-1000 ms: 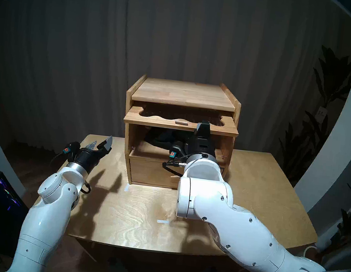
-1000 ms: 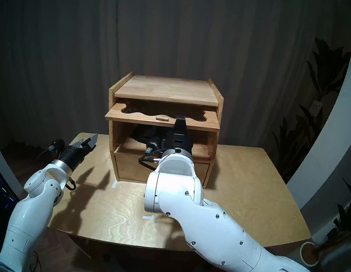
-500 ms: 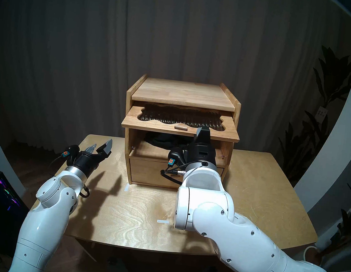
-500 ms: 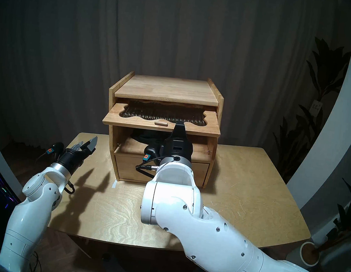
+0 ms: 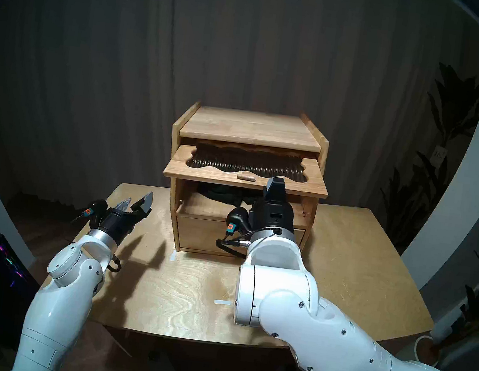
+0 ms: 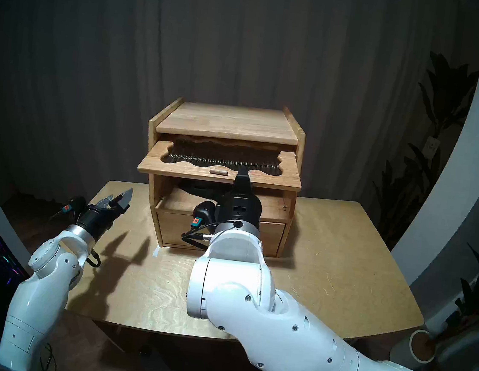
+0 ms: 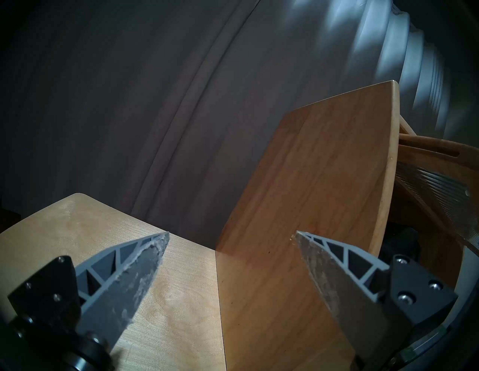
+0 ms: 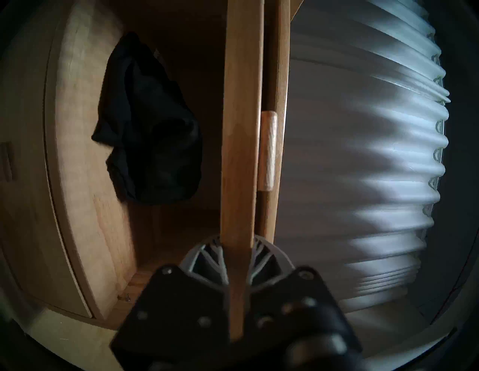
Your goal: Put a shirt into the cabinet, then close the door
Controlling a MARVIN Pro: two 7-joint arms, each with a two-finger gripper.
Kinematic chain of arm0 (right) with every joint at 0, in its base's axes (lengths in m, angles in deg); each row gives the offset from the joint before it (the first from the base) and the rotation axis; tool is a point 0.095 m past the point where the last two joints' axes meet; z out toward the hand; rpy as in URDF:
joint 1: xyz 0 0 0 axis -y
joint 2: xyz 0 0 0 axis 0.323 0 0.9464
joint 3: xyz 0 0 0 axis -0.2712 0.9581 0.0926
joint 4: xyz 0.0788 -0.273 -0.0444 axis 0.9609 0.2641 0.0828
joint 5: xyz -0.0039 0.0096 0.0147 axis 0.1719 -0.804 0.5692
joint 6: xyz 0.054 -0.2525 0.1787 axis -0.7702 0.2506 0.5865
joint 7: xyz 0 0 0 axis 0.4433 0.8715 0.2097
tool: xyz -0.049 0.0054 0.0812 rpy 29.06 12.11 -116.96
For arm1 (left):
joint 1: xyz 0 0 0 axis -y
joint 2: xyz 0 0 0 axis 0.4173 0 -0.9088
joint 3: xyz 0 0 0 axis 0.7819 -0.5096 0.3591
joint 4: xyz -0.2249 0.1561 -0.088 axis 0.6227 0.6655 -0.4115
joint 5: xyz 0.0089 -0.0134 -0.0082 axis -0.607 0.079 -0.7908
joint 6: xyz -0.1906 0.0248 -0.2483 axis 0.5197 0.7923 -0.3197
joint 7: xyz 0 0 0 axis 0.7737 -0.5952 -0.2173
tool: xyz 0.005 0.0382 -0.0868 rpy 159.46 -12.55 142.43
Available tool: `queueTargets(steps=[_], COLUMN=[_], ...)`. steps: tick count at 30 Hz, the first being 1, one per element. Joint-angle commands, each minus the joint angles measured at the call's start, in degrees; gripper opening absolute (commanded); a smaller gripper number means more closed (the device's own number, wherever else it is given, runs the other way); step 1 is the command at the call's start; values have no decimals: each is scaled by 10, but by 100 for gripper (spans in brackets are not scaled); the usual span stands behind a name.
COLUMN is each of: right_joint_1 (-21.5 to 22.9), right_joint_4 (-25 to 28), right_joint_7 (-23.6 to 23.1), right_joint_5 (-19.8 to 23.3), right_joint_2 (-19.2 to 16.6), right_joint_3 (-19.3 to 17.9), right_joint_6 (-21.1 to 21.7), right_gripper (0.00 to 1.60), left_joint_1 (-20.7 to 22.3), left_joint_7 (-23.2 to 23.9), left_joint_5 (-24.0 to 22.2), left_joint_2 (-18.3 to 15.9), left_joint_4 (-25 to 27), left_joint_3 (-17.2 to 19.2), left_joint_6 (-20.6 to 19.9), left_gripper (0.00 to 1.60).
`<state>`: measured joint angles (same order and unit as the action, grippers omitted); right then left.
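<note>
The shirt (image 8: 147, 124) lay bundled deep inside the cabinet (image 5: 250, 128), beyond the right claw (image 8: 237, 259), which was clamped on the front edge of the raised, nearly level door (image 5: 245, 178). The left claw (image 5: 138, 202) hung wide open and empty, over the table (image 5: 190, 294) left of the cabinet. Only the right wrist view showed the whole shirt.

No writing can be read anywhere. A small pale tag (image 5: 439, 152) hanging among the plant leaves at the right carries dark marks, too small and blurred to make out.
</note>
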<state>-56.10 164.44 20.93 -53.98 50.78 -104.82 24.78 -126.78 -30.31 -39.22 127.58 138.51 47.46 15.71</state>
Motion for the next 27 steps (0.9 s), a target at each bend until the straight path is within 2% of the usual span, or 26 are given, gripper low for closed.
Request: queueTargets(steps=[1, 6, 17, 27], right_joint_1=[-10, -20, -35, -44], right_joint_4=[26, 33, 62, 77], right_joint_7=[-3, -9, -22, -25], right_joint_5=[-27, -42, -61, -60], right_joint_2=[14, 12, -21, -39], right_joint_3=[7, 11, 12, 11], right_joint_6=[-1, -1, -1, -1], right_gripper=[0, 0, 0, 0], left_joint_1=[-3, -10, -35, -55], left_joint_7=[9, 12, 14, 14], left_joint_5=[2, 2, 4, 7], left_joint_2=[-3, -2, 0, 2], left_joint_4=[15, 21, 44, 60], left_joint_3=[3, 4, 6, 7], left_joint_6=[8, 10, 16, 21], left_gripper=[160, 160, 160, 160])
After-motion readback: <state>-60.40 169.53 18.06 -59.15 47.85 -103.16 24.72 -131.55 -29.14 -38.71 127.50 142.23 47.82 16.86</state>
